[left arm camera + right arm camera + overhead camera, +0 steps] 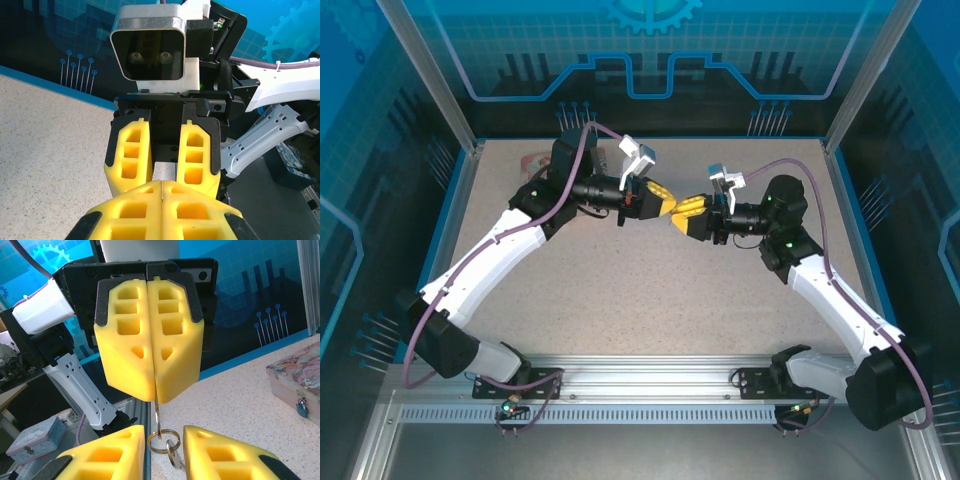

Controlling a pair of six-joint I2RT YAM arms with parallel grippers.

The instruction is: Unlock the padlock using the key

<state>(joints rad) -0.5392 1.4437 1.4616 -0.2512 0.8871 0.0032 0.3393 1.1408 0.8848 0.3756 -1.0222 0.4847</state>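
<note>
Above the table's (pixel 650 300) middle, my left gripper (pixel 155 395) clenches the key (pixel 158 415), its ring (pixel 150 442) dangling between the parted fingers (pixel 105 457) of my right gripper (pixel 163 170). I see the padlock (pixel 301 407) hanging on the pink tin (pixel 295 375) near the table's far left corner.

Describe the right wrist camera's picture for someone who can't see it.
The yellow left gripper, shut, pinches the key, its ring dangling between the parted fingers of the right gripper. A pink tin bearing the padlock sits right.
</note>
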